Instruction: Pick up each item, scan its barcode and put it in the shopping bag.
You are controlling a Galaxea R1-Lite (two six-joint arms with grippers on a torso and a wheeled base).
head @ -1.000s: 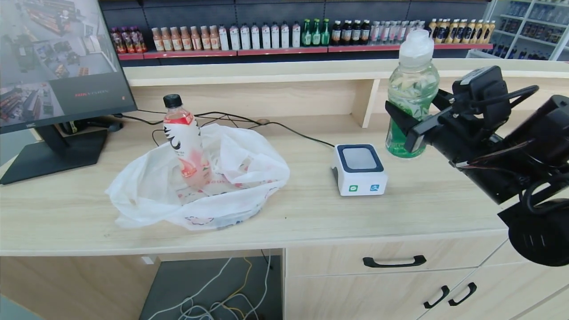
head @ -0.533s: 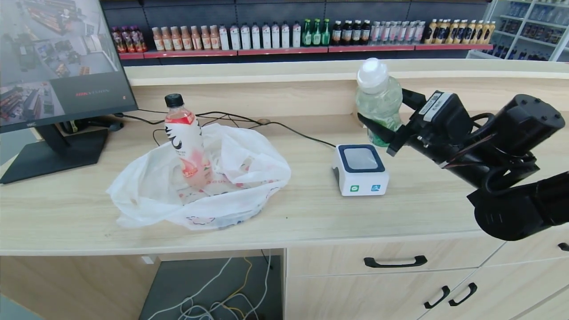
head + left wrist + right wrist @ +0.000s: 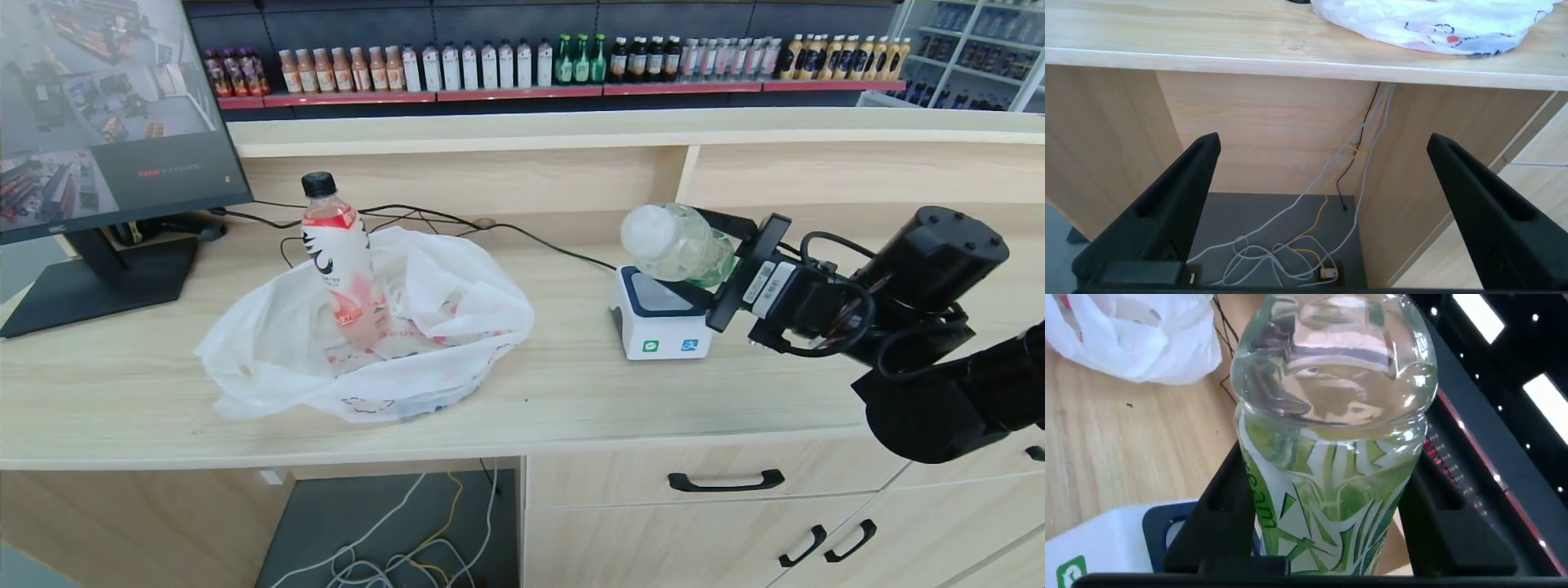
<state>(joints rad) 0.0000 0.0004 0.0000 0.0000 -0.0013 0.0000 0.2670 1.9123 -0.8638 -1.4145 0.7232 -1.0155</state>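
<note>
- Above the scanner [image 3: 657, 335], the green-labelled bottle [image 3: 673, 242] is held tipped on its side, with its white cap turned toward the bag side.
- It is clenched around the body by the right tool [image 3: 704, 255].
- A pink bottle [image 3: 339, 253] with a black cap is held upright in the white shopping bag [image 3: 277, 351], which lies well apart on the bench [image 3: 735, 384].
- A green leaf pattern is carried on the held bottle's label [image 3: 1323, 506]; the lettering cannot be made out.
- Two small icons, green and blue, are shown on the scanner's front.
- A second ago the bottle was held upright, high and right of the scanner; it has since been lowered and laid over.
- The left tool [image 3: 1323, 143] is spread wide below the bench edge.
</note>
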